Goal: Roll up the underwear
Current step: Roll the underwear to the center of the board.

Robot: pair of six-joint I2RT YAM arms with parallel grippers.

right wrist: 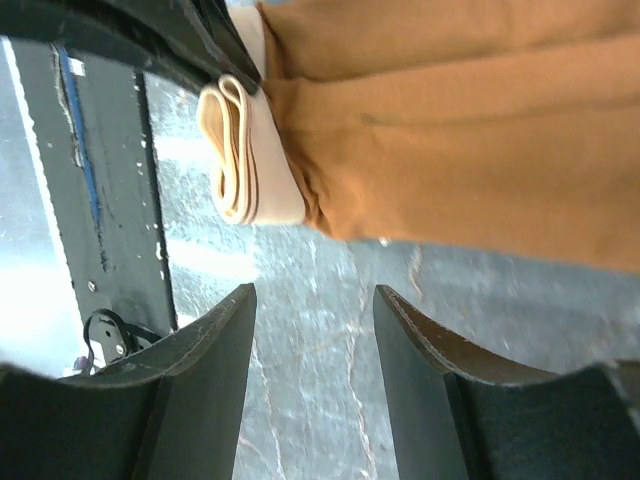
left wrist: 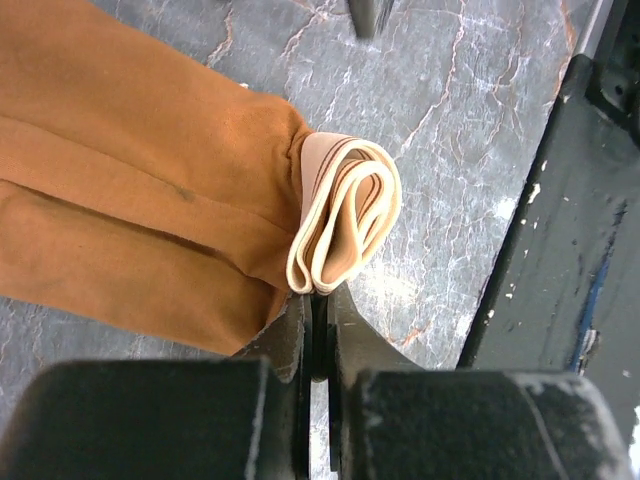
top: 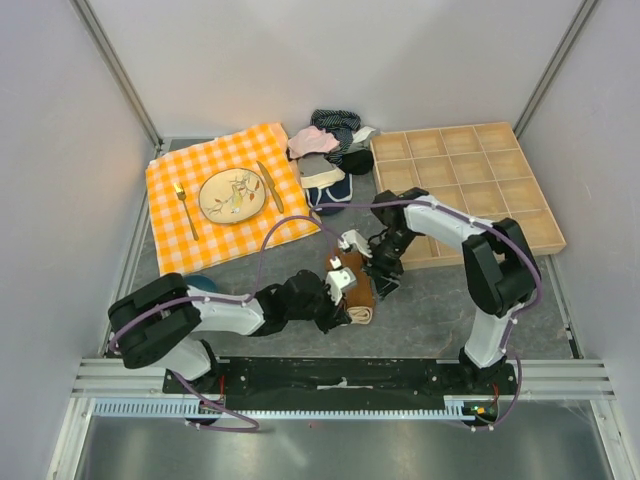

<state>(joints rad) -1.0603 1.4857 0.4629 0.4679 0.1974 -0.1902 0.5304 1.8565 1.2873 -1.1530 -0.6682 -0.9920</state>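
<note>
left claw: pinched on the rolled cream end
right claw: wide, holding nothing
underwear: on tabletop, stretching ahead of left claw
tip: I'd turn slowly, roll snug

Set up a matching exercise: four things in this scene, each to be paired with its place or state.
Things:
1. underwear
2. left gripper
3. right gripper
4. plate

Places or states:
a. on the checked cloth
b. open, above the table
c. rolled over at its cream end
d. shut on the waistband

Pairs: 1-c, 2-d, 3-b, 4-a
</note>
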